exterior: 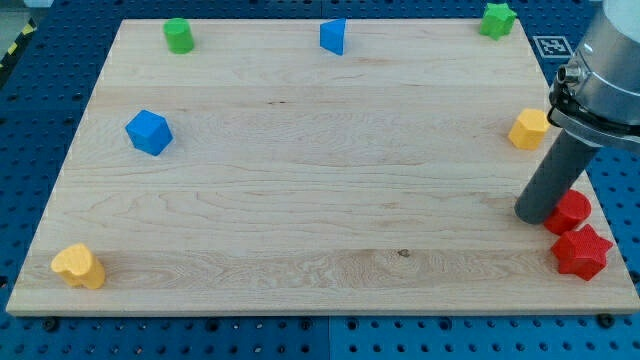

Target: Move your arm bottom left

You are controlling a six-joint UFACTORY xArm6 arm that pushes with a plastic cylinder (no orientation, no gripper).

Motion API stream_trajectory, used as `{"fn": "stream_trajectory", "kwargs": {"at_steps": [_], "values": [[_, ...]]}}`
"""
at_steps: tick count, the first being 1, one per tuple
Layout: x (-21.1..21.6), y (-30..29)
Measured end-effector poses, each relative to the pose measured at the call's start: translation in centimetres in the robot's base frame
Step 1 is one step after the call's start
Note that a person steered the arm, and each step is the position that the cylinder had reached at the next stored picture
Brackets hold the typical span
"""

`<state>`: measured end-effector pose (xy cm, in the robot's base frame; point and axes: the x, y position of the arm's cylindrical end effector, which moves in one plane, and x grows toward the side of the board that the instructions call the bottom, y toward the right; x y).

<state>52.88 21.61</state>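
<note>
My tip [535,215] rests on the wooden board [320,180] at the view's right edge. It touches or nearly touches a red round block [570,211] on its right. A red star-shaped block [581,252] lies just below that. A yellow hexagonal block [528,129] sits above my tip. A yellow heart-like block [78,266] lies at the view's bottom left corner. A blue cube-like block [149,132] is at the left.
A green round block [179,35] is at the top left. A blue wedge block [333,36] is at the top middle. A green star block [496,19] is at the top right. The arm's grey body [605,70] looms over the right edge.
</note>
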Motion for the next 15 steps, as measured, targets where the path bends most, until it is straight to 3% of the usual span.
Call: {"fn": "stream_trajectory", "kwargs": {"at_steps": [2,4,6,8,11,13,14,15], "values": [[0.3,0.8],[-2.6,0.4],[-1.5,-10.0],[-1.3,-10.7],[-1.3,-31.5],[-1.3,-48.6],[-1.4,-52.0],[2.2,-51.9]]}}
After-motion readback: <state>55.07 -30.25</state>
